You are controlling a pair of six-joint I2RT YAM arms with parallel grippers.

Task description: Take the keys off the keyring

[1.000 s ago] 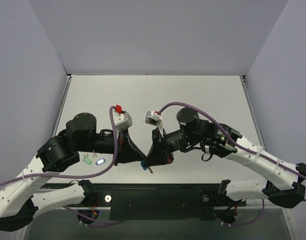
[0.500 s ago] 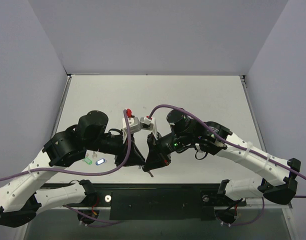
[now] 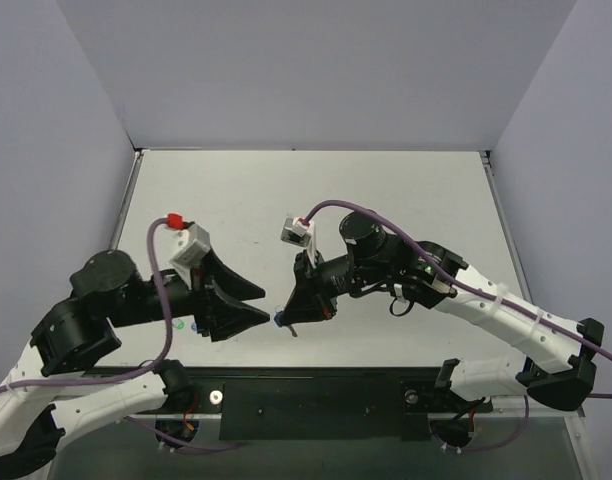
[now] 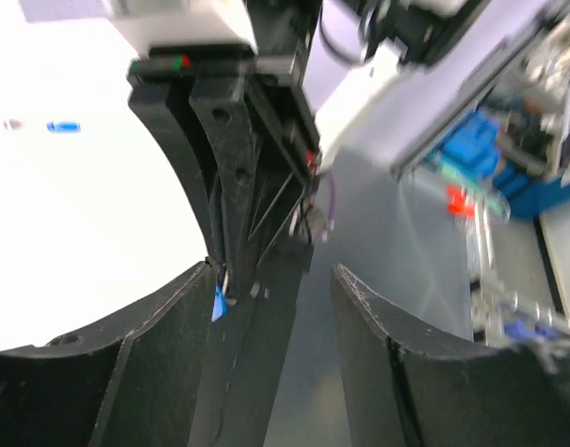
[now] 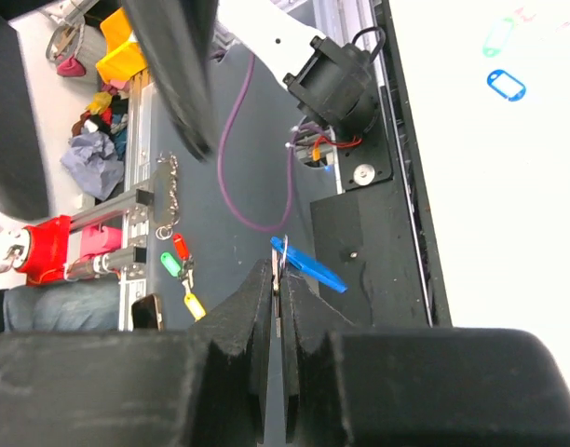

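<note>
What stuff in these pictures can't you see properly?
- keyring: right wrist view, only a thin glint shows; the shut right jaws pinching it hide the rest.
- blue key: same view, its end is behind the jaws, so whether it is on the ring is unclear.
- Top view: both are too small, just a blue speck.
- loose keys: top view, the left arm covers most.
- Left wrist view: blurred.

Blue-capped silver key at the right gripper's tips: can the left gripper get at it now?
Probably yes. The left gripper stands open, facing the blue-capped silver key, which sticks out beyond the shut right gripper; nothing shows between them.
</note>
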